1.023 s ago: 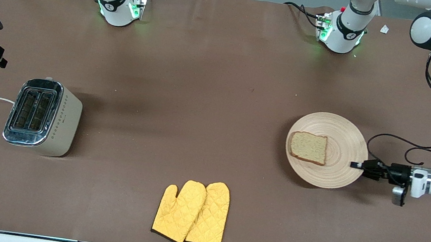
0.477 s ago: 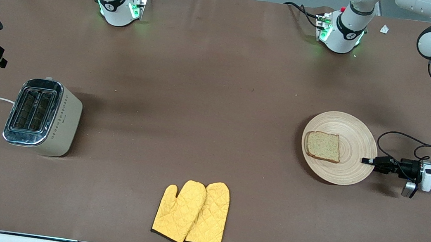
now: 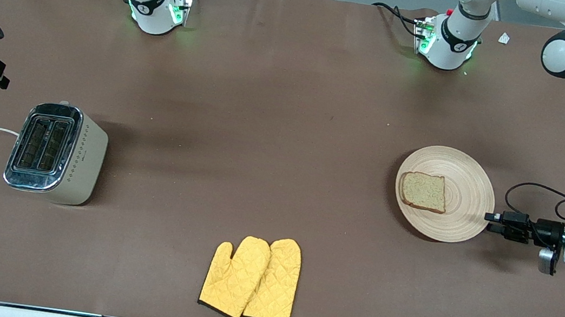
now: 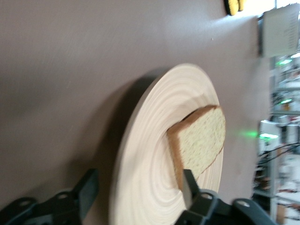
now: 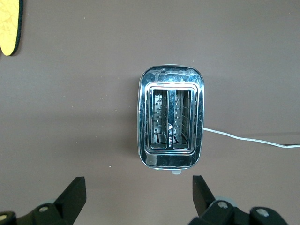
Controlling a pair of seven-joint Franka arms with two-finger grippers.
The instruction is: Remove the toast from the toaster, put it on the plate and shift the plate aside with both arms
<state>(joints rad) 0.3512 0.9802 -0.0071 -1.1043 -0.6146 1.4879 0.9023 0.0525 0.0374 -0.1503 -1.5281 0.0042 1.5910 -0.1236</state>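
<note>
Resting flat on the brown table (image 3: 276, 125) toward the left arm's end, the wooden plate (image 3: 465, 204) carries the toast (image 3: 424, 191), which lies on the part of the plate that faces the right arm's end. The slice lies flat and inside the rim.

The left gripper (image 3: 492, 223) is low at the plate's edge, on the side toward the left arm's end, with its wrist tilted. In the left wrist view the left gripper (image 4: 140, 190) has its two fingers spread, one above and one below the plate's rim (image 4: 123, 154), without closing on it. The toast (image 4: 199, 140) is seen just past the upper finger.

The right gripper (image 5: 139, 192) appears at the left edge of the front view; its arm waits. The right wrist view shows its jaws spread wide above the toaster (image 5: 171, 123), whose two slots hold no bread.

The toaster (image 3: 57, 152) stands toward the right arm's end. A pair of yellow oven mitts (image 3: 251, 279) lies near the front edge of the table.
</note>
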